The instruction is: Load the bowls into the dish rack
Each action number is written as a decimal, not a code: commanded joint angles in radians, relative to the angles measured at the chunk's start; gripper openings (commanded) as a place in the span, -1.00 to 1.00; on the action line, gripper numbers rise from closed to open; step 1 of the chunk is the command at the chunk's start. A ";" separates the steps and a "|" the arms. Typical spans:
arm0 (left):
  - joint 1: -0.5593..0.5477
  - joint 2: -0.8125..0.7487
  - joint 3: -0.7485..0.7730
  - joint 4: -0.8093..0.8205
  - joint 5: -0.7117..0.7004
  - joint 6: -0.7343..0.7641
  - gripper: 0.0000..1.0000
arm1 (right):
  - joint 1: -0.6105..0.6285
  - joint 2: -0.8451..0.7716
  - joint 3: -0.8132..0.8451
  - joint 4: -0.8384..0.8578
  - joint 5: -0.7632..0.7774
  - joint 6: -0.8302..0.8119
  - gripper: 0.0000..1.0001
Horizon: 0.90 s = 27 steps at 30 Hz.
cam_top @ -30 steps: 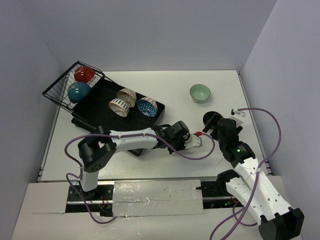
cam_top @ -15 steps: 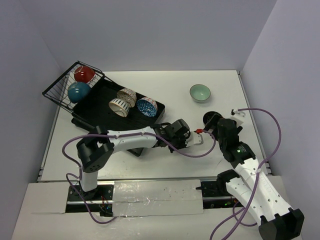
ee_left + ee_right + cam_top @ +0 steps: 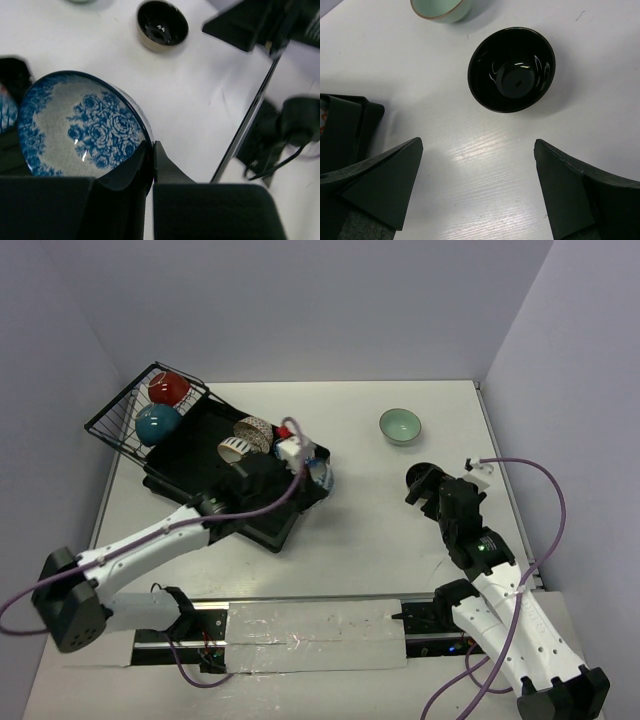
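The left pincer [image 3: 152, 147] clamps the rim of a white, blue-rose bowl [image 3: 82, 125]. The dish rack's [image 3: 190, 475] wire basket [image 3: 118, 412] holds a red bowl [image 3: 168, 388] and a teal bowl [image 3: 158, 424]. The right pincer [image 3: 478, 145] gapes wide.

Blue floral bowl [image 3: 80, 125]; black bowl [image 3: 512, 70].

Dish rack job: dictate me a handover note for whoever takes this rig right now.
Left hand: shut on the rim of the blue floral bowl, at the dish rack's right corner.
Right hand: open, above the black bowl on the table.
Done: red bowl and teal bowl in the wire basket; lattice bowl and striped bowl on the rack.
To do: settle the blue one, then load the black bowl and mint bowl.
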 commanded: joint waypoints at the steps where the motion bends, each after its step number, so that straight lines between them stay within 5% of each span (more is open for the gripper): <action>1: 0.065 -0.181 -0.179 0.245 -0.020 -0.337 -0.99 | -0.004 -0.009 -0.010 0.053 -0.013 -0.008 1.00; 10: 0.222 -0.580 -0.538 0.443 -0.270 -0.647 -0.99 | 0.010 0.009 0.000 0.053 -0.020 -0.015 0.99; 16: 0.332 -0.722 -0.645 0.479 -0.396 -0.721 -1.00 | 0.031 0.026 0.002 0.056 -0.020 -0.017 0.99; 27: 0.490 -0.635 -0.724 0.713 -0.450 -0.847 -0.99 | 0.060 0.026 0.000 0.060 -0.024 -0.020 0.99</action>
